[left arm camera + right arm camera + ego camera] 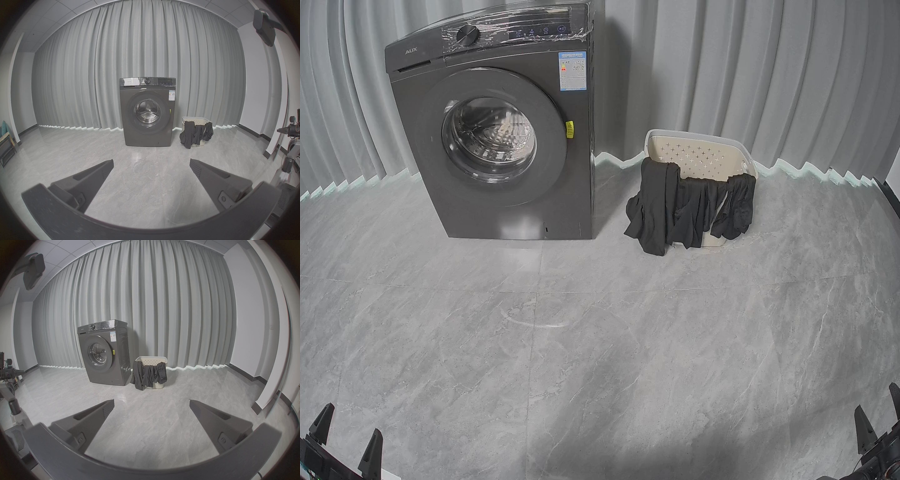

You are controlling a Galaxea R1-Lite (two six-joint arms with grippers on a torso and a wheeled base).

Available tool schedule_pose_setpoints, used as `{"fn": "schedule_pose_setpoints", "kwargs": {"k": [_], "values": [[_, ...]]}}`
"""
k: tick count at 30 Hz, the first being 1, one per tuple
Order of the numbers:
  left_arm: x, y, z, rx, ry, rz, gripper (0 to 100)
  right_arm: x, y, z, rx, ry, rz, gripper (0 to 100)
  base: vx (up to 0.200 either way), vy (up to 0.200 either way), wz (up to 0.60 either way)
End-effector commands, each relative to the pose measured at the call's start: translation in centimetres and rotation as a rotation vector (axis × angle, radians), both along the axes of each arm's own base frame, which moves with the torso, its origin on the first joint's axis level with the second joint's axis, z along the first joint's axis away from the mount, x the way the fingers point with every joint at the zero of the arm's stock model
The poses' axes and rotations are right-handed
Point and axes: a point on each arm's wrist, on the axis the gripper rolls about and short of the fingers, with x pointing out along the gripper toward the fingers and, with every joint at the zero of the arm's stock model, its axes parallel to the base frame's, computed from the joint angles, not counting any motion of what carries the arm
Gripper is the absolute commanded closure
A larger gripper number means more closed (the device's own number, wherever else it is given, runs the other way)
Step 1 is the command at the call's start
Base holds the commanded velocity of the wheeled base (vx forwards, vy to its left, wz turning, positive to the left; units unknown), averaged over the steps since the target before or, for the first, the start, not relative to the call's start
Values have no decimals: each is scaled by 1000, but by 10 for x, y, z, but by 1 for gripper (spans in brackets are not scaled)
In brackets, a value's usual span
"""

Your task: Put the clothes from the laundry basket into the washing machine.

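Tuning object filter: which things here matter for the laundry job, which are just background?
Job: dark grey front-loading washing machine, door shut; cream plastic laundry basket; black clothes draped over its rim; left gripper and right gripper, both open.
Background: pale grey pleated curtain; grey marble-look floor tiles.

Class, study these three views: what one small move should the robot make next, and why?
Probably drive forward toward the washing machine. Its door looks shut, the clothes hang over the front rim of the laundry basket beside it, and the left gripper and right gripper, jaws open and empty, sit far across the floor from both.
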Motion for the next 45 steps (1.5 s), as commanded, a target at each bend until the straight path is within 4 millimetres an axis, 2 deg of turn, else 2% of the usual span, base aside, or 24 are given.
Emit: {"fn": "schedule_pose_setpoints", "kwargs": {"k": [1,22,45], "values": [[0,0,-5,-3,0,-2,0,0,0,-5,0,0,1,0,0,0,0],[0,0,-5,-19,-1,1,0,0,0,-5,0,0,1,0,0,0,0],[0,0,-5,-20,-1,6,0,0,0,-5,0,0,2,0,200,0,0]]}}
